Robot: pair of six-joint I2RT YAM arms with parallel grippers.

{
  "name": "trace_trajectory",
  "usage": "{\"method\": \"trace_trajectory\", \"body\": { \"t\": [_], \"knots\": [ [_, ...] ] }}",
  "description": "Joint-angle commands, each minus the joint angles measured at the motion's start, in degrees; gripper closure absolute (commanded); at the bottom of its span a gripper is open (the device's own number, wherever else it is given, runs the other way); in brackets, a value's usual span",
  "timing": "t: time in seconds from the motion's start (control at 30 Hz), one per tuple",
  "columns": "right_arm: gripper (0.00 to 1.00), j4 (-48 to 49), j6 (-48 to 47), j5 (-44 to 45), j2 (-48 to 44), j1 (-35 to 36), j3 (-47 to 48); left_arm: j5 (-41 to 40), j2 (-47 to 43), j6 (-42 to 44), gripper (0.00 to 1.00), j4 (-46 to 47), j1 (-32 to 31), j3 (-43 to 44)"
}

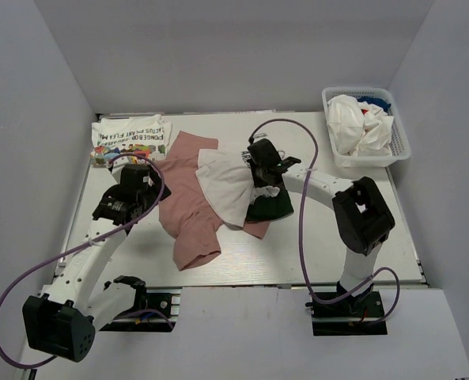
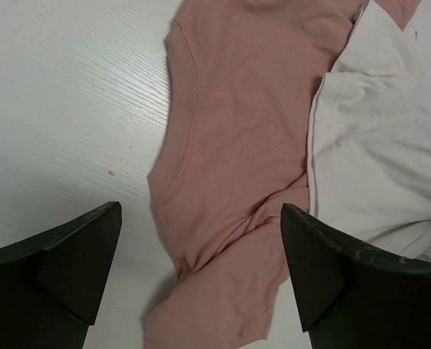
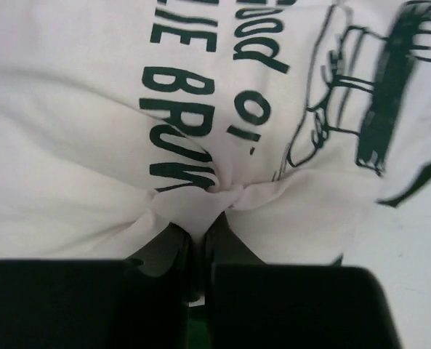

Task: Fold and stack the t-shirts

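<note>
Right pincer (image 3: 200, 218) is clenched on a pinch of the white tee with dark green lettering (image 1: 225, 184), the cloth puckering into a knot right at its tips. That tee spreads away from the grip toward the left arm's side. Its long axis slants from the pinch toward the near edge of the desk (image 1: 337, 253), and it lies over the dusty-pink tee (image 1: 188, 218). A dark green tee (image 1: 272, 207) peeks out beneath the right pincer. Left pincer (image 2: 200, 247) hangs wide apart, gripping nothing, above the dusty-pink tee's outer edge, with the white hem near one finger. So the loose end of the white tee lies nearer the left arm. The lift probably wants to go up and rightward, or the dusty-pink tee may drag along. A folded white tee with colourful print (image 1: 129, 138) sits at the far left corner.
</note>
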Motion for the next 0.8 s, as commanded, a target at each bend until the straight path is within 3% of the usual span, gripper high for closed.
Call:
{"method": "trace_trajectory", "body": {
  "t": [0.0,0.2,0.33,0.5,0.77],
  "knots": [
    [1.0,7.0,1.4,8.4,-7.2,-0.4,2.7,-1.8,-0.9,-1.0,0.0,-1.6,0.2,2.2],
    [1.0,17.3,-4.0,9.7,-24.0,-0.8,2.8,-1.8,-4.4,-1.0,0.0,-1.6,0.2,2.2],
    [1.0,19.5,-9.8,13.6,-28.0,-1.4,8.5,-2.3,-5.8,-1.0,0.0,-1.6,0.2,1.7],
    [1.0,23.1,-18.5,24.8,-25.5,-5.4,18.1,-2.9,-6.4,-1.6,0.0,-1.6,0.2,1.7],
    [1.0,22.4,-23.8,26.8,-10.8,-21.2,48.9,-4.0,-5.4,-1.6,0.0,-2.1,0.2,1.7]
  ]
}}
